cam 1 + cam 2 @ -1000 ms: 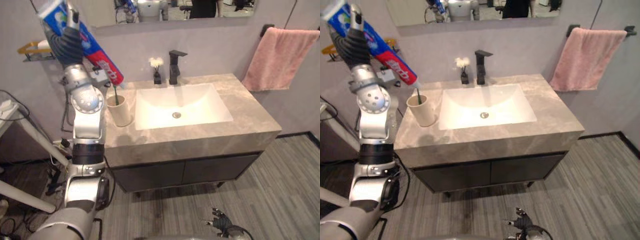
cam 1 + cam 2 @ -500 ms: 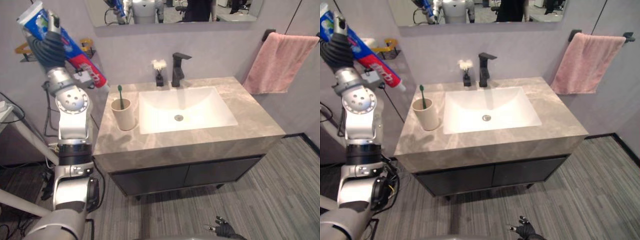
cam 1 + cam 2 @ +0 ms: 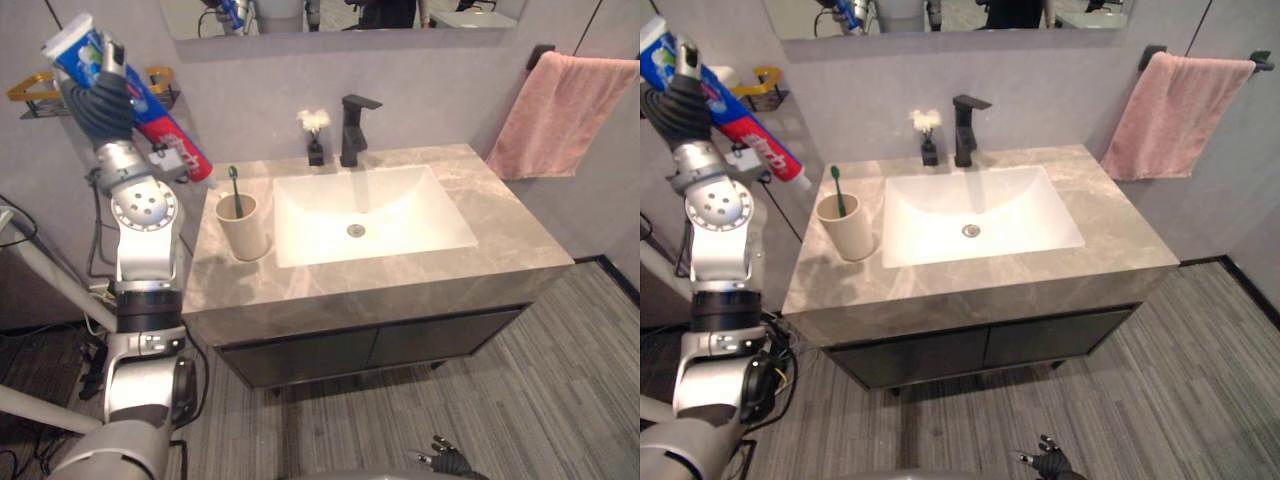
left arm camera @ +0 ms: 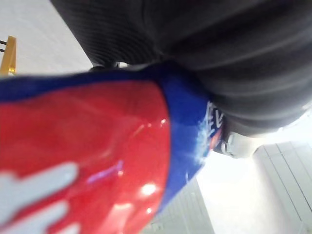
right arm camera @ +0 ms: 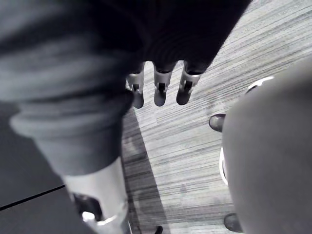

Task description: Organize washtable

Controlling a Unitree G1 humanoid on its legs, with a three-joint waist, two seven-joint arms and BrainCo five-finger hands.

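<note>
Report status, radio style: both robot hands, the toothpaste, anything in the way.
Left robot hand shut on toothpaste tube, raised beside wall shelf. Right robot hand open, low over floor. Cup with toothbrush on counter, near tube's cap end.

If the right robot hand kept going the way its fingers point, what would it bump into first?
Probably the grey striped floor. The right robot hand hangs with straight fingers pointing down at it, nothing between. The left robot hand holds the toothpaste tube up.
</note>
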